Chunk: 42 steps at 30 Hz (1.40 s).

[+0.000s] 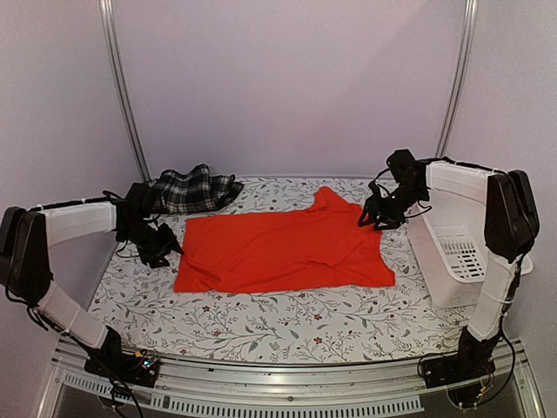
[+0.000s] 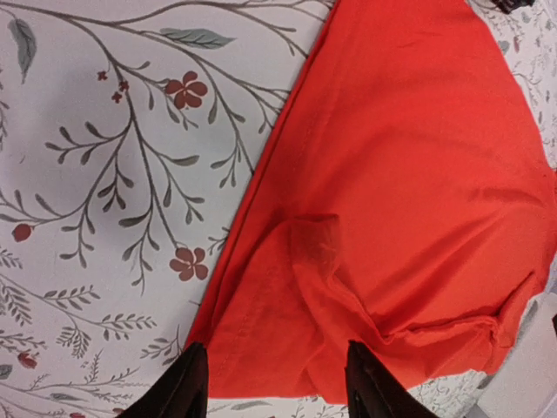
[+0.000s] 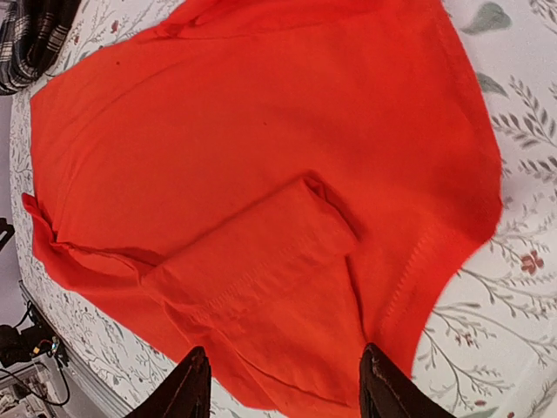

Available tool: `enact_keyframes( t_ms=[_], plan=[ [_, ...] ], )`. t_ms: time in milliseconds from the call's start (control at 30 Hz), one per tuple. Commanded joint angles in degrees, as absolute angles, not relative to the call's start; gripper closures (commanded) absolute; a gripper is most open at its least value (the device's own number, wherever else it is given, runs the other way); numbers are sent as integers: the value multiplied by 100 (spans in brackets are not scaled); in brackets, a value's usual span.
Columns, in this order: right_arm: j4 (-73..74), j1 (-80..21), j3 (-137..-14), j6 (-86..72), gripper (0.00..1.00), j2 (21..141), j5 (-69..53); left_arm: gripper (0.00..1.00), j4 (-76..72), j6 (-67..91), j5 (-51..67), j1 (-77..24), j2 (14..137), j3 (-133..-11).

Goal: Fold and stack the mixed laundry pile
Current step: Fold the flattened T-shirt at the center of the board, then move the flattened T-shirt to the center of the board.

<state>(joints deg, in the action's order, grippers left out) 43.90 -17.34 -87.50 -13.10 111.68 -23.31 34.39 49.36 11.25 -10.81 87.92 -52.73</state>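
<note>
1. The red shirt (image 1: 283,248) lies spread flat on the flower-patterned bench (image 1: 261,326). A sleeve-like flap is folded over onto its own front.
2. The left tool (image 1: 170,251) sits at the shirt's left edge. Its fingers are spread and grip nothing. In its wrist view a wrinkled corner of the shirt lies just past and between the two fingertips.
3. The right tool (image 1: 367,219) sits at the shirt's far right corner. Its fingers are also spread and empty. In its wrist view the red cloth and the folded flap lie directly ahead of the fingertips.
4. The plaid garment (image 1: 193,190) lies crumpled just beyond the shirt's far left corner. The two do not touch.
5. A white basket (image 1: 457,252) stands to the right of the shirt, near it but apart.
</note>
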Motion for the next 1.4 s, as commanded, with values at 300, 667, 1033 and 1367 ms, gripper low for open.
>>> enact_keyframes(
  t_ms=[300,667,1033,1367],
  plan=[
    [4814,-1461,-6450,-1277,50,9319,-1815,48,3449,5292,1956,-1031,7378,-3646],
    [4511,-1614,-6221,-995,53,9831,-1954,48,3064,5211,2059,-1111,7691,-3455],
    [4465,-1741,-6181,-874,56,10206,-1668,61,2904,5075,1825,-1178,8189,-3741],
    [4475,-1822,-6123,-868,62,10319,-1744,72,3018,4949,1695,-1177,8554,-4102]
  ],
)
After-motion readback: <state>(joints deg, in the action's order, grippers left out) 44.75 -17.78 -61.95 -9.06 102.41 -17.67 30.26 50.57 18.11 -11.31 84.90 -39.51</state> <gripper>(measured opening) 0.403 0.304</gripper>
